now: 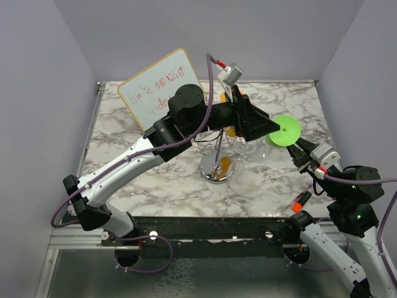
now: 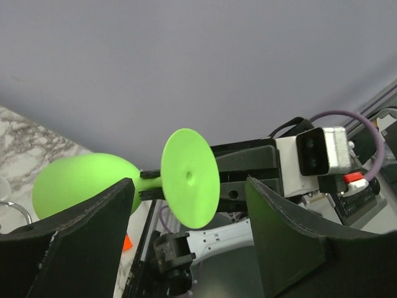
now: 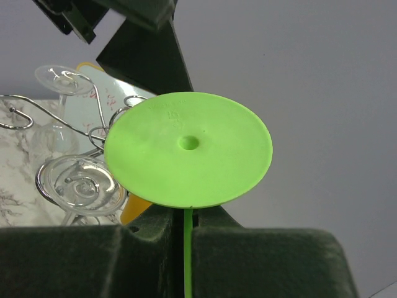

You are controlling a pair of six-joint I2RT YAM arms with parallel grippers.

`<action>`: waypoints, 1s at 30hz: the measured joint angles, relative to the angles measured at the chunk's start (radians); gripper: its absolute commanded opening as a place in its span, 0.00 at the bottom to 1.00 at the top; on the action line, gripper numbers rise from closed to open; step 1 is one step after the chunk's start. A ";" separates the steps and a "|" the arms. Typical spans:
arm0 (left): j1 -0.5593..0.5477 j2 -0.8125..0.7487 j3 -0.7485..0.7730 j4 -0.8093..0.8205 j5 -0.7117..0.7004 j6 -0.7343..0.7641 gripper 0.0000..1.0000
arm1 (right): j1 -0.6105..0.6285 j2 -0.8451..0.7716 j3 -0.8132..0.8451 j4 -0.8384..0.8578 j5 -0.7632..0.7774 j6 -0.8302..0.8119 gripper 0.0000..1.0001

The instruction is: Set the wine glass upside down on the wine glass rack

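Green glass point(image 1: 286, 130) is gripped at the stem by the closed right end effector point(image 3: 186, 236) and held in the air right of the rack point(image 1: 216, 162), over the tabletop point(image 1: 155, 180). Left end effector point(image 2: 188, 186) is spread wide open, its fingers flanking the glass foot without contact

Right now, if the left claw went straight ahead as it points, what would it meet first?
The green wine glass: its round foot faces the open left claw, straight ahead, while the right claw grips the stem. How near is unclear.
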 measured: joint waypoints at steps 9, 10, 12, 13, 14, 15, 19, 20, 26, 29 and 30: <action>0.000 0.071 0.000 -0.048 0.103 -0.011 0.39 | 0.000 -0.013 0.000 0.000 -0.033 -0.011 0.01; 0.000 0.072 0.000 -0.048 0.107 -0.014 0.35 | 0.000 -0.013 0.000 -0.001 -0.034 -0.011 0.01; 0.000 0.070 0.000 -0.044 0.114 -0.015 0.25 | 0.000 -0.012 -0.002 -0.002 -0.035 -0.012 0.01; 0.000 0.069 0.000 -0.042 0.118 -0.016 0.19 | 0.000 -0.012 -0.002 -0.002 -0.035 -0.012 0.01; 0.000 0.068 0.000 -0.037 0.126 -0.019 0.14 | 0.000 -0.012 -0.002 -0.002 -0.037 -0.012 0.01; 0.000 0.068 0.000 -0.032 0.131 -0.023 0.10 | 0.000 -0.012 -0.002 -0.003 -0.039 -0.012 0.01; 0.000 0.068 -0.010 0.005 0.171 -0.073 0.00 | 0.000 -0.012 -0.002 0.002 -0.046 -0.014 0.23; 0.001 0.068 -0.014 0.014 0.180 -0.087 0.00 | 0.000 -0.012 -0.001 0.006 -0.048 -0.014 0.28; 0.002 0.060 -0.034 0.083 0.223 -0.144 0.00 | -0.002 -0.013 0.018 0.000 -0.049 0.019 0.51; 0.002 0.059 -0.036 0.122 0.244 -0.151 0.00 | -0.002 -0.028 0.023 0.000 -0.049 0.047 0.59; 0.002 0.059 -0.036 0.134 0.249 -0.154 0.00 | -0.002 -0.037 0.023 0.000 -0.049 0.057 0.61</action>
